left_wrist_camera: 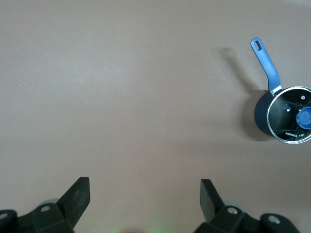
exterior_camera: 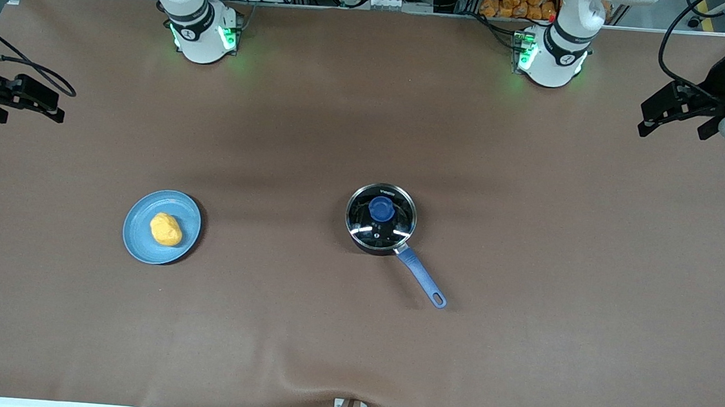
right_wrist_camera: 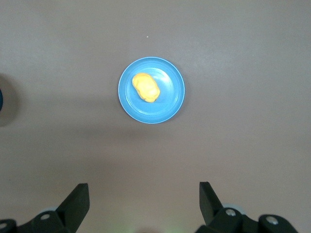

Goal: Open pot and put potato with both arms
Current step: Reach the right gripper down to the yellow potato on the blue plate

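Near middle of tabletop (exterior_camera: 519, 345): pot (exterior_camera: 380, 219), lid on. Potato (exterior_camera: 166, 229) on plate (exterior_camera: 140, 238) toward right arm's end. Left end effector (left_wrist_camera: 145, 194) and right end effector (right_wrist_camera: 144, 196) both spread wide, empty, high at table ends. Risks: knob (exterior_camera: 381, 209) slipping from pinch; potato rolling off plate.

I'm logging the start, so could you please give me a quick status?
Left gripper and right gripper open, waiting at table ends. Pot mid-table, lid on. Potato on plate. Nothing in the way.
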Robot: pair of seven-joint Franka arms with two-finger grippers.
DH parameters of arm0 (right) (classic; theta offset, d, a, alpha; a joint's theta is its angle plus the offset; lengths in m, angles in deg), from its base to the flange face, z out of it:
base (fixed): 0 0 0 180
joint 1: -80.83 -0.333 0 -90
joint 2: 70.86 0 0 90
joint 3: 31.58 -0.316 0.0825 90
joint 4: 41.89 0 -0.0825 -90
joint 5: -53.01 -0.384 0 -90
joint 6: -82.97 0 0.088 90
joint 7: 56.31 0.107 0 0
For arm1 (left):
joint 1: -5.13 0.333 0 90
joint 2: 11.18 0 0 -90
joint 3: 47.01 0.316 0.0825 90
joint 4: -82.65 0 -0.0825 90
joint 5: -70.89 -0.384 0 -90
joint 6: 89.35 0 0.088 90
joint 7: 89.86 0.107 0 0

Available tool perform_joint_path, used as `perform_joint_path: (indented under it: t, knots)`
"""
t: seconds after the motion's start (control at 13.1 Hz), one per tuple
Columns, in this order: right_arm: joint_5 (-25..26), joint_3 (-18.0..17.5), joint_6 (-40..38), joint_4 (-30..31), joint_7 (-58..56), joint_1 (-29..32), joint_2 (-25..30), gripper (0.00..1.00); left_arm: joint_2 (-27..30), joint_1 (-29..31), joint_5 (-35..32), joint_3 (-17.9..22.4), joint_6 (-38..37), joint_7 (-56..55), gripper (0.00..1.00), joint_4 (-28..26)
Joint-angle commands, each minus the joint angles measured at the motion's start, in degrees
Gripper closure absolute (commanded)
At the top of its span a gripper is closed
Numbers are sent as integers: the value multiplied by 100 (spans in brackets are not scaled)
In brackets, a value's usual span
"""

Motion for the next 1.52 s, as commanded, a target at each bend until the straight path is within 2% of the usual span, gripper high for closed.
perform_joint_path:
  t: [0.0,0.3,0.46,0.76,1.07,1.29,1.45]
  knots:
    - [-4,6,0,72,25,-8,111,0,-15,29,17,-10,-171,-56,0,71]
    - [-21,-12,0,72,-27,-25,41,0,-199,38,17,-2,-199,-47,0,351]
    - [-65,-29,17,108,-560,-200,-195,0,-200,38,17,-2,-199,-56,0,343]
    - [-153,-38,332,108,-1457,-315,-959,0,-191,38,26,-2,-199,-56,0,352]
    - [-468,-38,1123,108,-2968,-307,-1908,0,-401,-102,131,-80,-181,-292,0,404]
    - [-759,-38,1686,108,-3970,-280,-2620,0,-691,-138,342,-282,-172,-600,0,615]
    - [-830,-38,2002,116,-4359,-254,-3025,0,-840,-147,343,-563,-163,-968,0,624]
